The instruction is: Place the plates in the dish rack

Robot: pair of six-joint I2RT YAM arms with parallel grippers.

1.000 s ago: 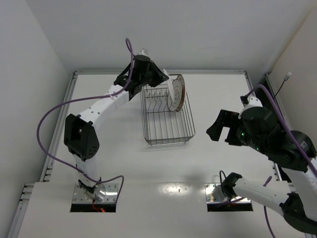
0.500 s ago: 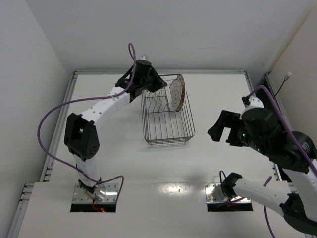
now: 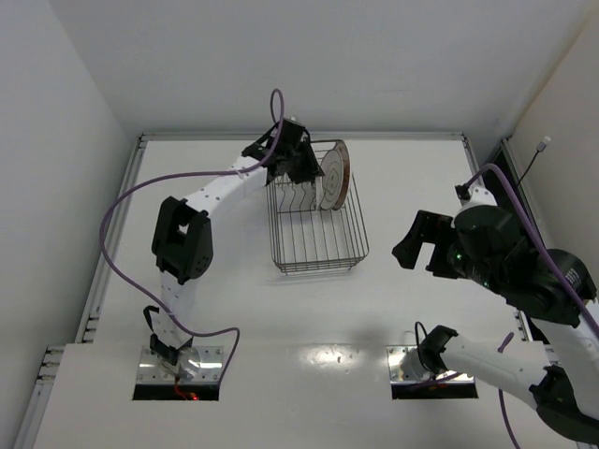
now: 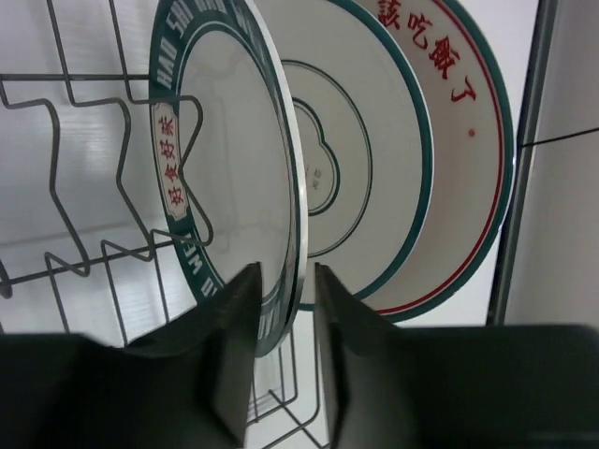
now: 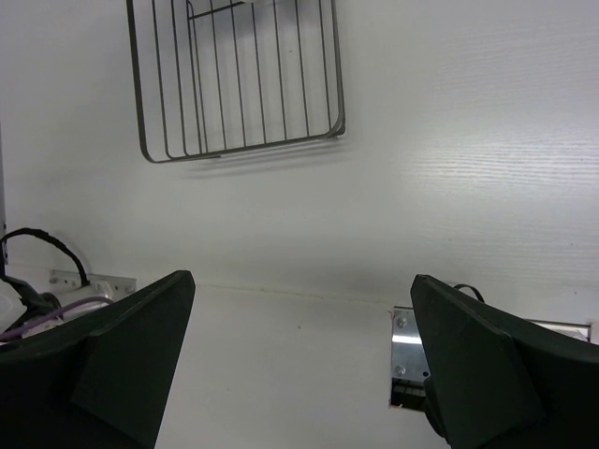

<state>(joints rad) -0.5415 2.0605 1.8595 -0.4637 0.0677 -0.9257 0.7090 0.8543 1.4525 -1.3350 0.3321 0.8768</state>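
Three plates stand upright in the far end of the dark wire dish rack [image 3: 318, 245]. In the left wrist view the nearest is the teal-banded plate [image 4: 220, 168], behind it the plate with thin dark rings [image 4: 365, 140], then the plate with red characters [image 4: 468, 140]. My left gripper [image 4: 286, 271] straddles the lower rim of the teal-banded plate, jaws opening to release it. In the top view the left gripper [image 3: 304, 168] is over the rack's far left corner beside the plates [image 3: 334, 175]. My right gripper [image 3: 419, 245] is open and empty, raised to the right of the rack.
The rack's prongs [image 4: 122, 182] stand to the left of the teal-banded plate and its end wire [image 4: 518, 187] is on the right. The right wrist view shows the rack's near end [image 5: 239, 145] and a base plate [image 5: 409, 348].
The left arm has reached further over the rack and brought the teal-banded plate from a tilt above it down upright beside the other two. The right arm has hardly moved.
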